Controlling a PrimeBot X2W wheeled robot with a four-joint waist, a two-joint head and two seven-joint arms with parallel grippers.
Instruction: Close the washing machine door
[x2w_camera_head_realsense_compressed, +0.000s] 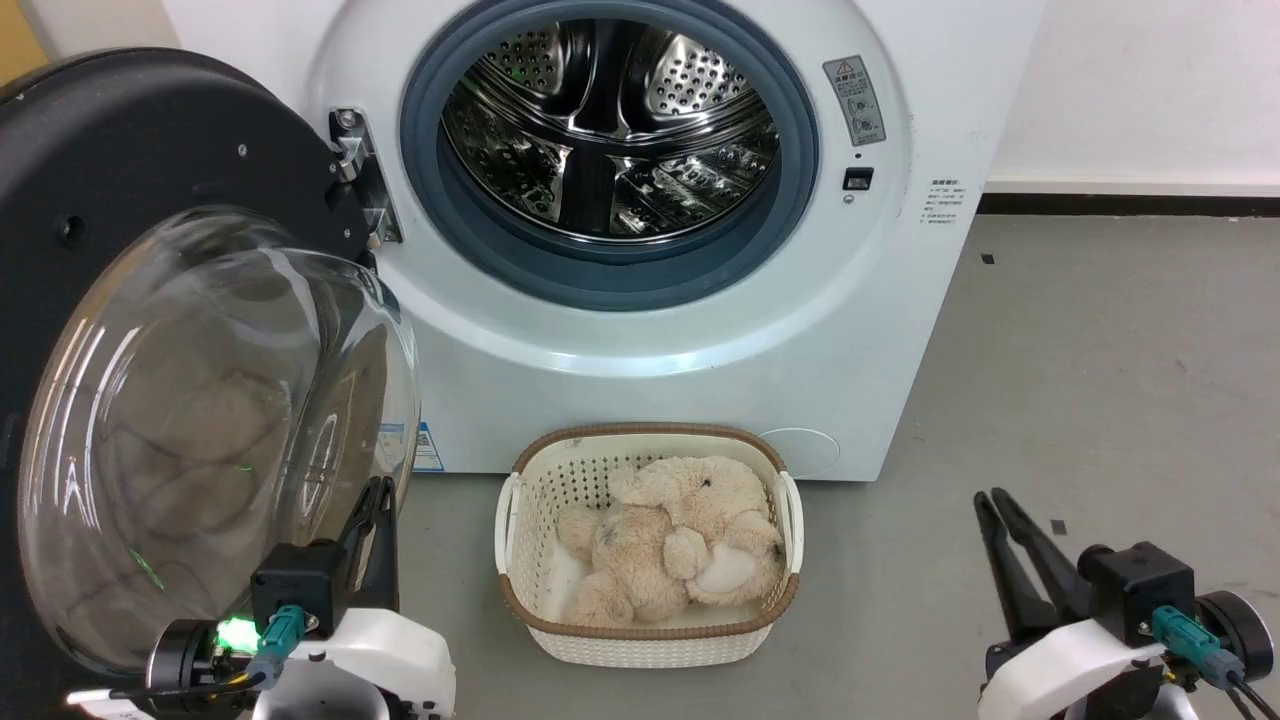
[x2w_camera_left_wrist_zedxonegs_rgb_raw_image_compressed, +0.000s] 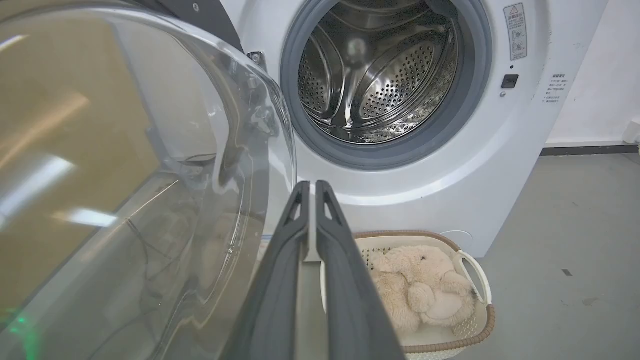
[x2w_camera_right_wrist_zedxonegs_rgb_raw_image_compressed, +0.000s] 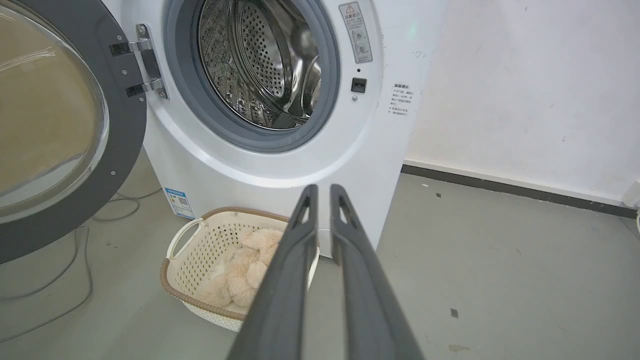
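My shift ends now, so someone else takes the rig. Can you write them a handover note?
Left pincer: shut, empty, beside the glass bulge of the large round black-rimmed washing machine door; contact unclear.
Right pincer: shut, empty, above the grey floor, apart from the machine.
Door: wide open on its left hinge; the big white front-loading washing machine shows its steel drum.
White perforated basket holding a beige plush toy stands before the machine.
Done: nothing visible. Left: swing the door onto the opening until it latches.

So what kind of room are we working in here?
Likely a laundry or utility room: a white front-loading washing machine with its door swung open, a basket holding a plush toy, and a bare grey floor.
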